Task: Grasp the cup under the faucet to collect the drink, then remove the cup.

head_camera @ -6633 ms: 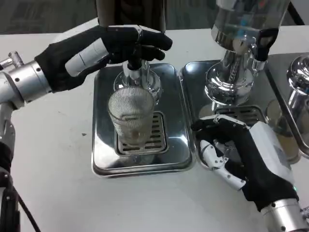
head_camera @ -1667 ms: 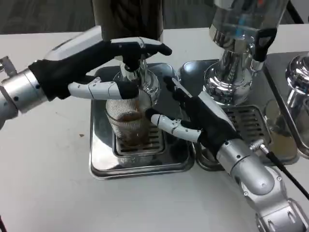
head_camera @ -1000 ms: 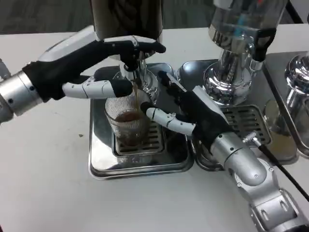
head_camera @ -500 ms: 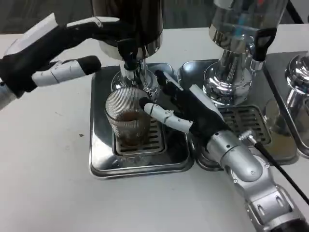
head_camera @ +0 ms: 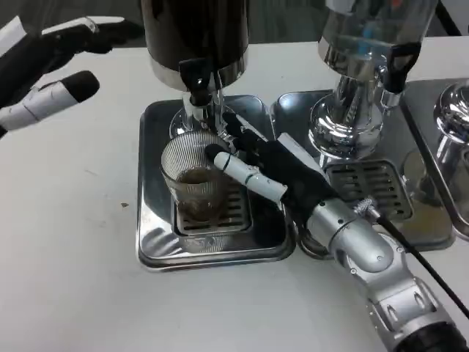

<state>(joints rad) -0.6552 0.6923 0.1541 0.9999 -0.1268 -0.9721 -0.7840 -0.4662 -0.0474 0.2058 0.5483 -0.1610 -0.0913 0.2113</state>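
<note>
A ribbed clear cup (head_camera: 192, 180) with brown drink in its bottom stands on the drip grate of a steel tray (head_camera: 157, 235), right under the black faucet (head_camera: 196, 82) of the dark dispenser. My right hand (head_camera: 272, 172) is at the cup's right side, its fingers reaching around the rim and touching the glass. They have not closed on the cup. My left hand (head_camera: 51, 62) hangs with fingers spread at the upper left, well away from the faucet and holding nothing.
A second, clear dispenser (head_camera: 359, 66) stands on its own steel tray (head_camera: 293, 117) to the right. Part of a third chrome base (head_camera: 451, 117) shows at the right edge. White table lies to the left and in front.
My left hand has let go of the faucet lever and pulled back to the upper left. My right hand has moved in from the right until its fingers reach the cup. The cup now holds brown drink.
</note>
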